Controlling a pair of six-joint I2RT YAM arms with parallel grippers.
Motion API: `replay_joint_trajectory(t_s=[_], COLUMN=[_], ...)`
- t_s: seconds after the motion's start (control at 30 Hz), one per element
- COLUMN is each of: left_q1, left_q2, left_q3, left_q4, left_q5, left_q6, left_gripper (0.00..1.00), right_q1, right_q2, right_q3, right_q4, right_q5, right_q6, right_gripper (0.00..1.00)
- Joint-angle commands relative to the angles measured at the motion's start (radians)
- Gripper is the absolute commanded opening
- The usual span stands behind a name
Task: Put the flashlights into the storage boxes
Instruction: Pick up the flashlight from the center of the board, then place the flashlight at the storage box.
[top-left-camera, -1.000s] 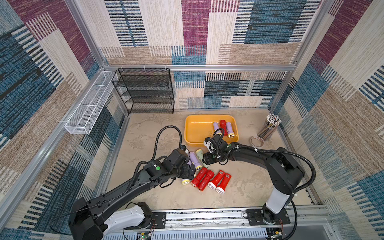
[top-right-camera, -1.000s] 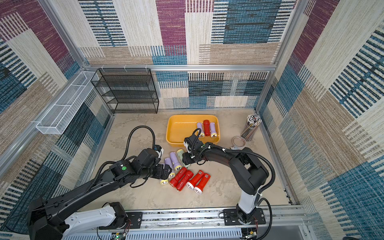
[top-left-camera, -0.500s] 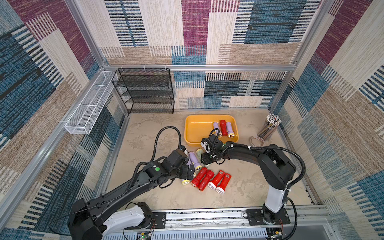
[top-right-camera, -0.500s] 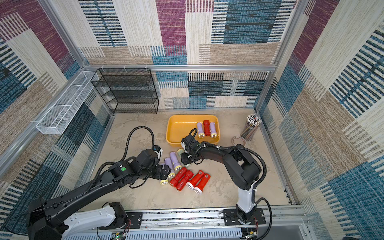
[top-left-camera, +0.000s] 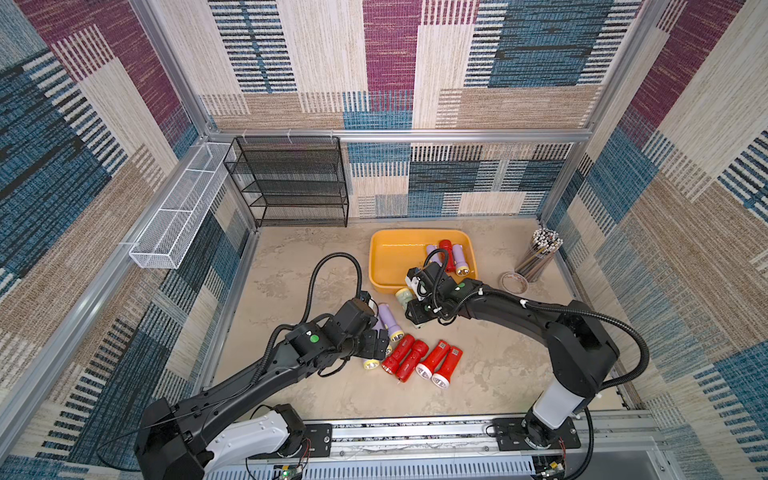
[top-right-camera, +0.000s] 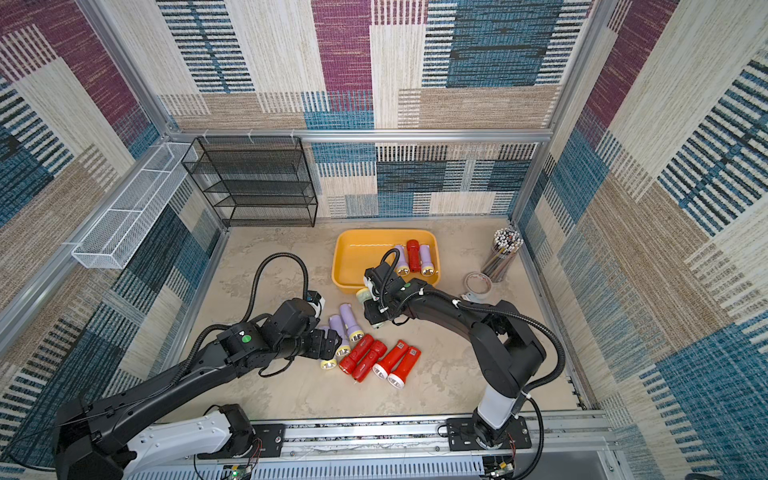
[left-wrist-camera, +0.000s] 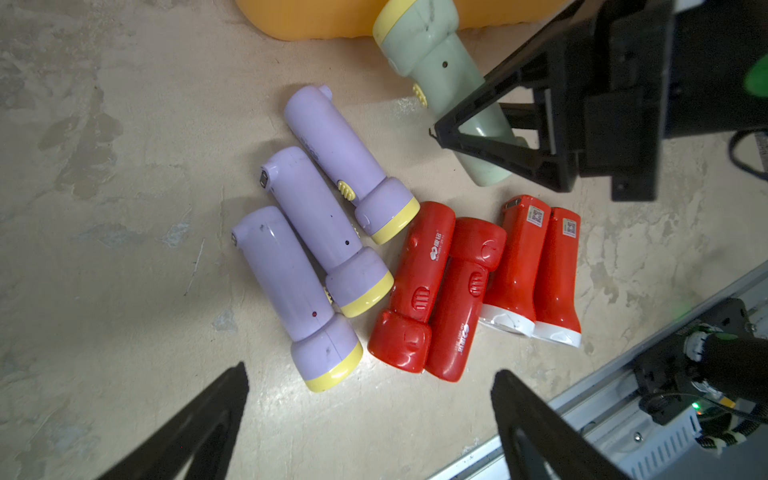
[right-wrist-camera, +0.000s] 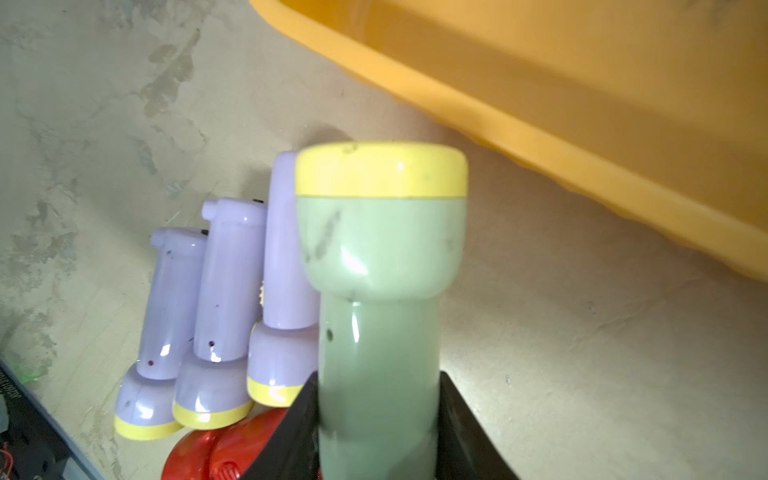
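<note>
Beige tabletop (top-left-camera: 498, 353) in a top view: yellow-orange tray (top-left-camera: 376, 266) centre frame, three flashlights (top-left-camera: 446, 253) inside. Left wrist view: left gripper (left-wrist-camera: 370, 370) spread over loose lilac flashlights (left-wrist-camera: 303, 216). Right wrist view: right gripper (right-wrist-camera: 378, 399) clamped on pale green flashlight (right-wrist-camera: 380, 257) beside tray; clear rim before releasing.

Bright even light, soft shadows; glare on green flashlight (right-wrist-camera: 380, 291); tray (right-wrist-camera: 561, 124) blurred.

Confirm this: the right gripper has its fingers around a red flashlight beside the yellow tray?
No. The flashlight in the right gripper is pale green, not red, as the right wrist view shows; it sits beside the yellow tray.
</note>
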Motion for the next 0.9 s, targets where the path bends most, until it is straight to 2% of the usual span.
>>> replay_joint_trajectory(t_s=[0.0,0.13,0.33,0.6,0.87], left_q1=[-0.001,-0.001,0.000,0.000,0.004], left_q2=[0.005,0.012,0.032,0.084,0.153], left_q3=[0.010,0.021,0.050,0.107,0.163], left_q4=[0.016,0.016,0.010,-0.016,-0.012], left_q5=[-0.012,-0.015,-0.027,-0.066,-0.084], left_q6=[0.006,0.014,0.035,0.079,0.112], left_gripper=[0.95,0.95,0.95,0.95,0.96], right_q1=[0.001,0.001,-0.015,-0.120,-0.223], right_q2=[-0.029,-0.016,0.091,0.261,0.513], right_q3=[0.032,0.100,0.254,0.477,0.730], right_q4=[-0.022,-0.053,-0.091,-0.113,-0.177], right_q5=[0.033,0.087,0.145,0.099,0.080], right_q6=[-0.005,-0.025,-0.058,-0.092,-0.115], right_gripper=[0.43,0.43,0.42,0.42,0.42])
